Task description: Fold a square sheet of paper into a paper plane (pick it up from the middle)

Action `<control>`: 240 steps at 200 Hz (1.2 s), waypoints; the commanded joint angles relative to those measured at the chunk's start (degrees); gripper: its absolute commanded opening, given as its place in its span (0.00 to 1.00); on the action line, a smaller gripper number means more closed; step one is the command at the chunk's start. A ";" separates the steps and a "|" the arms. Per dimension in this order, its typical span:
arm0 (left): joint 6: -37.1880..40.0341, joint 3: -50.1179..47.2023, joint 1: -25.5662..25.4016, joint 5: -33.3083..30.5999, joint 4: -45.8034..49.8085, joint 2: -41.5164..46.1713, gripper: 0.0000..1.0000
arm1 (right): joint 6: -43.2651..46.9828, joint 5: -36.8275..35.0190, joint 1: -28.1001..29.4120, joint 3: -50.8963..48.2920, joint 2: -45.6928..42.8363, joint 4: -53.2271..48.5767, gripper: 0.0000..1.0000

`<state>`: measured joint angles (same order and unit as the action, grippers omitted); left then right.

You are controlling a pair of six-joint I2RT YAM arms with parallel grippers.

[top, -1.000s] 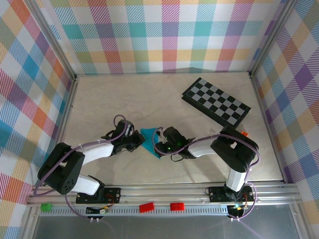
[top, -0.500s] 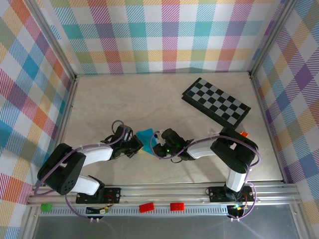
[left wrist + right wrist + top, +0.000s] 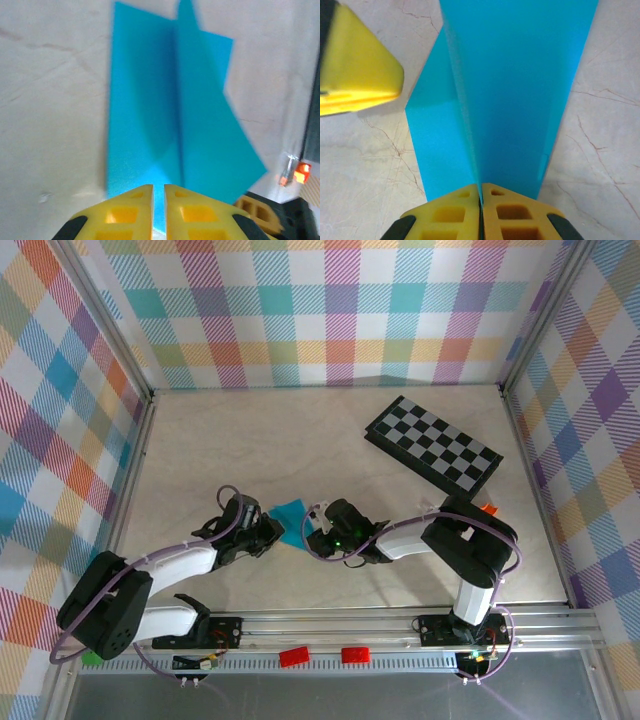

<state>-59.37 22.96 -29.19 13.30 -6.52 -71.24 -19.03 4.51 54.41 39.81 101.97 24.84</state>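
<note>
The square sheet of paper [image 3: 290,515] is cyan-blue and folded, with one raised centre crease, and lies on the table between my two grippers. In the right wrist view the paper [image 3: 520,75] runs away from my right gripper [image 3: 481,186], which is shut on the near end of that crease. My right gripper [image 3: 313,533] sits at the paper's right side. My left gripper [image 3: 270,533] is at its left edge. In the left wrist view my left gripper [image 3: 158,187] has its jaws a narrow slit apart, open, with the paper [image 3: 200,125] lying beneath and ahead of them, not pinched.
A black-and-grey checkered board [image 3: 435,445] lies at the back right. A small orange piece [image 3: 490,508] sits by the right arm's elbow. Plaid walls close the table on three sides. One left finger [image 3: 355,70] shows close beside the paper.
My left gripper has let go of the paper, parting its jaws slightly and backing off to the left. The right gripper keeps its hold; the paper has shifted a little left.
</note>
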 commanded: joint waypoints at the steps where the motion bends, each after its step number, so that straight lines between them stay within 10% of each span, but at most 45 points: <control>1: 4.50 3.59 -0.52 2.49 -3.24 -0.24 0.13 | -0.89 2.14 0.26 -1.96 2.02 -0.80 0.10; 118: 5.68 7.02 -0.60 5.51 -6.82 -10.21 0.08 | -3.87 3.64 -0.01 -0.64 -1.76 -3.75 0.26; 240: 7.25 7.53 -0.60 7.59 -8.95 -10.85 0.08 | -11.57 8.56 -2.40 -2.63 -0.50 2.13 0.20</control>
<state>-53.69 29.67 -29.23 19.77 -13.89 -82.02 -28.64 11.40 52.18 38.20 100.75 26.30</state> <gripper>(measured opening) 0.083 0.218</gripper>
